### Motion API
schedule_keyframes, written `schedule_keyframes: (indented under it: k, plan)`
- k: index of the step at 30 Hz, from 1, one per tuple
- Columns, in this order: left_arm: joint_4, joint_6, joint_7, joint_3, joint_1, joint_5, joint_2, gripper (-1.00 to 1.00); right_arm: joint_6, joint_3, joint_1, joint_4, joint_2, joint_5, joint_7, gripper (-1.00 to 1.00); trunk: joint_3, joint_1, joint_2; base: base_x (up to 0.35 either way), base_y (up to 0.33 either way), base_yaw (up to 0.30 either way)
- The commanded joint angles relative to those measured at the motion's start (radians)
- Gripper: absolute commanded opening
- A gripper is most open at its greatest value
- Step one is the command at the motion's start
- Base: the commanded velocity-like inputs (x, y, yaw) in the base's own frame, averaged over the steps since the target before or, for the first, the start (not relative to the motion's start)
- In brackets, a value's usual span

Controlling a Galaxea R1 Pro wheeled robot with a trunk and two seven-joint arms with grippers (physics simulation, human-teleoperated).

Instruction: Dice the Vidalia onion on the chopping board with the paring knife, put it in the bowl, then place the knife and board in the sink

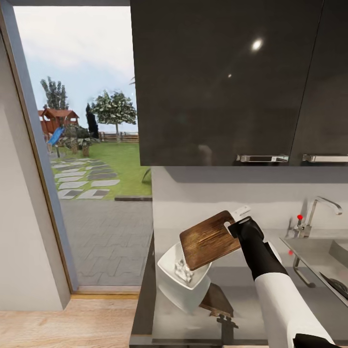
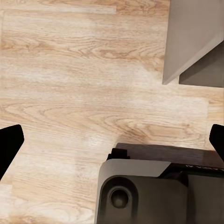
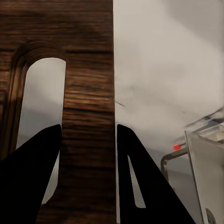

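Observation:
My right gripper [image 1: 237, 225] is shut on the handle end of the wooden chopping board [image 1: 209, 240], holding it tilted above the countertop. In the right wrist view both fingers [image 3: 140, 182] press the strip of the chopping board [image 3: 88, 93] beside its handle slot. The board's lower edge hangs over a white bowl [image 1: 166, 265] on the counter, and pale diced onion pieces [image 1: 183, 271] lie inside it. My left gripper [image 2: 112, 140] is open, hanging over the wood floor next to my base. The paring knife cannot be picked out with certainty.
The steel sink [image 1: 309, 251] with its faucet [image 1: 316, 210] lies to the right; a dark object [image 1: 336, 286] rests in it. Dark wall cabinets [image 1: 217, 82] hang overhead. The countertop [image 1: 193, 319] ends at its left edge beside an open doorway [image 1: 92, 193] to a garden.

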Motion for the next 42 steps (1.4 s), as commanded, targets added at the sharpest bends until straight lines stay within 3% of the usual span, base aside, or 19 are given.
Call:
schedule_keyframes:
  k: [1,19,22,26,29,31,35,39,42]
  plan:
    - [0.004,-0.006,0.001,-0.006,-0.001,0.003,-0.001,1.00,0.001,-0.003,0.000,-0.001,0.001,0.011,0.009,-1.00,0.000,0.000,-0.001,0.000,0.000,0.000]
    - [0.004,-0.006,0.001,-0.006,-0.001,0.003,-0.001,1.00,-0.002,-0.009,0.000,-0.061,-0.004,-0.011,0.024,-1.00,0.000,0.000,-0.001,0.000,0.000,0.000]
    - [0.004,-0.006,0.001,-0.006,-0.001,0.003,0.000,1.00,-0.001,-0.011,0.000,-0.060,-0.011,-0.049,0.092,-1.00,0.000,0.000,-0.001,0.000,0.000,0.000]
    - [0.004,-0.006,0.001,-0.006,-0.001,0.003,-0.001,1.00,-0.001,-0.018,0.000,-0.059,-0.023,-0.064,0.187,-1.00,0.000,0.000,-0.001,0.000,0.000,0.000]
    - [0.004,-0.006,0.001,-0.006,-0.001,0.003,-0.001,1.00,-0.002,-0.060,0.000,-0.059,-0.027,-0.066,0.274,-1.00,0.000,0.000,-0.001,0.000,0.000,0.000]
    - [0.004,-0.006,0.001,-0.006,-0.001,0.004,-0.001,1.00,-0.007,-0.115,0.000,-0.059,-0.028,-0.066,0.320,-1.00,0.000,0.000,-0.001,0.000,0.000,0.000]
    - [0.004,-0.005,0.001,-0.006,-0.001,0.004,-0.001,1.00,-0.011,-0.211,0.000,-0.059,-0.029,-0.068,0.345,-1.00,0.000,0.000,-0.001,0.000,0.000,0.000]
    - [0.004,-0.006,0.001,-0.006,-0.001,0.003,-0.001,1.00,-0.016,-0.347,0.001,-0.053,-0.030,-0.068,0.349,-1.00,0.000,0.000,-0.001,0.000,0.000,0.000]
    - [0.004,-0.006,0.001,-0.006,-0.001,0.004,-0.001,1.00,-0.038,-0.369,0.001,-0.049,-0.030,-0.068,0.346,-1.00,0.000,0.000,-0.001,0.000,0.000,0.000]
